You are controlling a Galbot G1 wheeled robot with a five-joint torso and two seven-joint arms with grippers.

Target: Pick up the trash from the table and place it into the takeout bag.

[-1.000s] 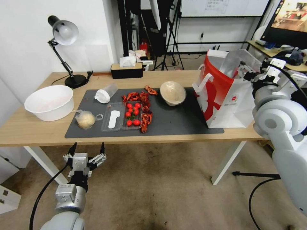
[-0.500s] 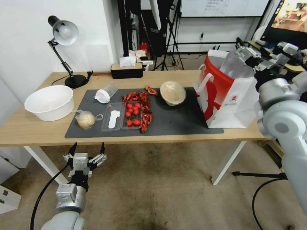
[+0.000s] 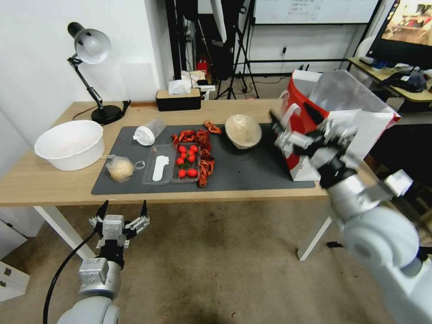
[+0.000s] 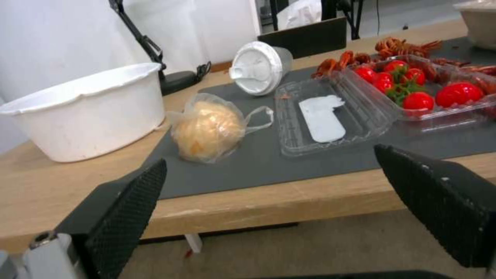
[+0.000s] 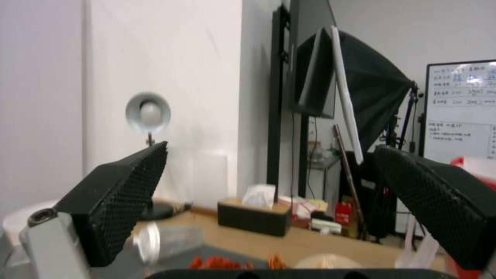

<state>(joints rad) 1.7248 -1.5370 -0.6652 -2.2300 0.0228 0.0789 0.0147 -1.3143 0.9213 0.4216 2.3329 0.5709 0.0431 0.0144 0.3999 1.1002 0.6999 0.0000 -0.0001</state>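
On the table [image 3: 45, 185] a dark grey mat [image 3: 252, 171] carries the trash: a clear white-lidded cup [image 3: 149, 130] on its side, a clear bag with a pale lump [image 3: 120, 168], a beige bowl [image 3: 243, 130], red shell scraps [image 3: 204, 157] and an open clear tray of tomatoes [image 3: 186, 161]. The takeout bag [image 3: 337, 92] stands open at the mat's right end. My right gripper [image 3: 294, 118] hovers open and empty in front of the bag's left side, pointing towards the wall behind the table. In front of the table's front edge my left gripper [image 3: 121, 211] is open and faces the lump bag [image 4: 207, 131] and the cup [image 4: 260, 68].
A white tub [image 3: 70, 144] stands at the table's left end, with a desk lamp [image 3: 92, 49] behind it. A black tissue box [image 3: 178, 99] sits at the back edge. Tripods and stands crowd the room beyond. Carpet lies in front of the table.
My right arm has swung from above the takeout bag's far right side to the bag's front left, its gripper open throughout. The left arm and the trash are unchanged.
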